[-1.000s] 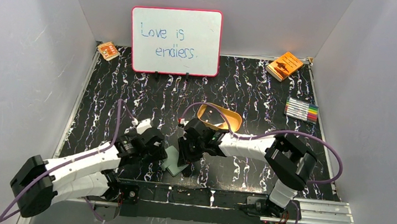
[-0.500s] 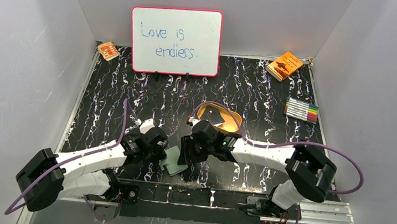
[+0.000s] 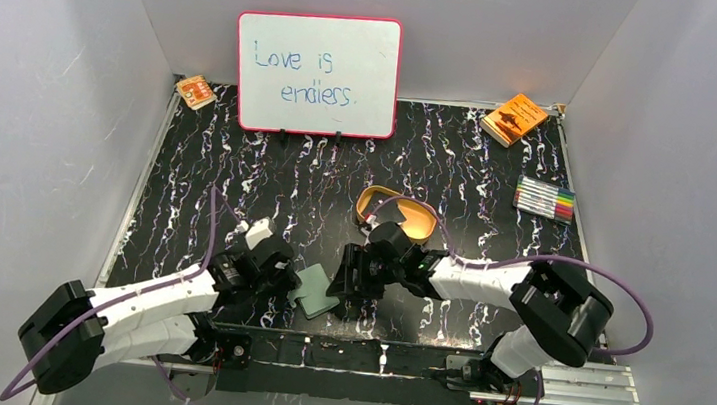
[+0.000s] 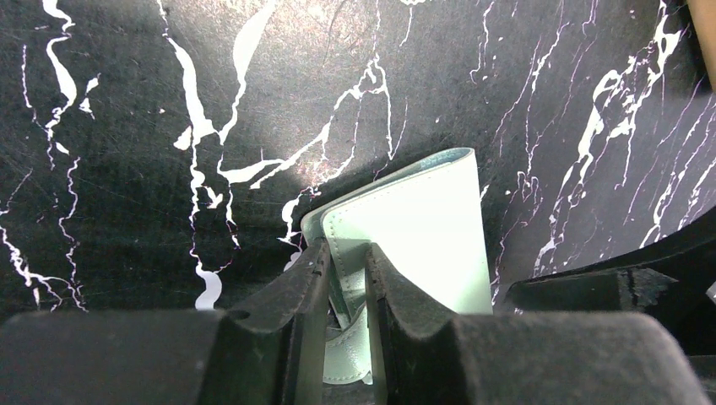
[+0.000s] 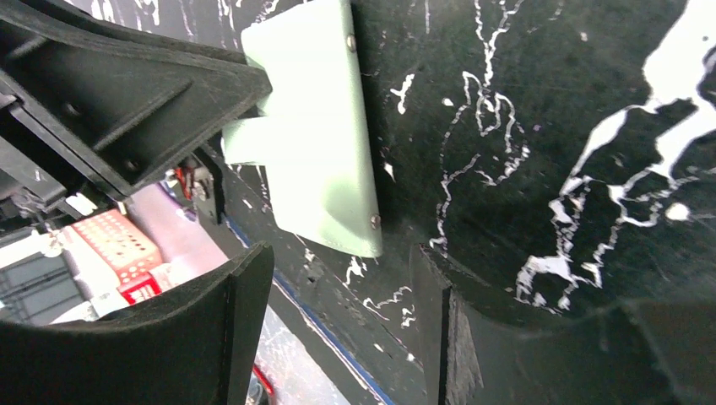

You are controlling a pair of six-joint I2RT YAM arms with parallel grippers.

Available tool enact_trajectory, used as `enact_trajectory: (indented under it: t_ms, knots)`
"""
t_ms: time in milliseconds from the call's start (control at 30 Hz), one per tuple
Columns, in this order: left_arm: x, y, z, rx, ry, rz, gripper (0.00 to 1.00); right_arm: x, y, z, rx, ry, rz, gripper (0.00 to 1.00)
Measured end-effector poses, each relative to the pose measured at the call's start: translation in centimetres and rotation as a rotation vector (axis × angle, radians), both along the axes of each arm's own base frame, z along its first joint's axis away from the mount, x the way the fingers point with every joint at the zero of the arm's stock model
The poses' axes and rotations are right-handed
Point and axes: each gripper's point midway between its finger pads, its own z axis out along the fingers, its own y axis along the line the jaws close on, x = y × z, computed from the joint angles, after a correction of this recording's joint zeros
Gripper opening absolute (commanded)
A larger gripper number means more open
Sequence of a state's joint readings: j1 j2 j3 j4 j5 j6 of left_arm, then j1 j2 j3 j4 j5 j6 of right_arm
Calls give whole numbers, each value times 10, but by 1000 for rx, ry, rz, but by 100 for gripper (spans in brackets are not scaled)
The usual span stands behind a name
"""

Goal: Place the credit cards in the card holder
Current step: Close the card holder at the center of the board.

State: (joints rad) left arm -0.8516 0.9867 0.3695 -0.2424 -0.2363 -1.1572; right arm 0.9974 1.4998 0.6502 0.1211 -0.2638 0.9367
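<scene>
The card holder (image 4: 422, 228) — smooth, matt, leather-like, metal rivets; table (image 3: 498, 177) — glossy black marbled.

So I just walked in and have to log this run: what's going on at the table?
Both arms are working on the green card holder, which lies folded on the black table near its front edge. The left gripper is shut on one edge of the card holder, pinching it. The right gripper is open right beside the holder and holds nothing. A dark card shows in the orange tray.
</scene>
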Motion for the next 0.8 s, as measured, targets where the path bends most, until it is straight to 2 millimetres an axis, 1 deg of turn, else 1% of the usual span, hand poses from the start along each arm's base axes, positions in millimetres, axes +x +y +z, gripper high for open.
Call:
enact_trajectory:
  t_ms: [200, 333, 400, 567, 800]
  knots:
    - [-1, -1, -1, -32, -8, 14, 1, -3, 10, -5, 43, 69, -18, 68]
    - [-1, -1, -2, -53, -13, 25, 0, -7, 10, -11, 53, 119, -47, 68]
    - [-1, -1, -2, -60, -14, 29, 0, -8, 10, -10, 68, 138, -65, 68]
    - [-1, -1, -3, -72, -16, 38, 0, -11, 10, -12, 108, 190, -104, 66]
    - [-1, -1, -3, -83, -12, 52, 0, -12, 16, -13, 159, 241, -123, 60]
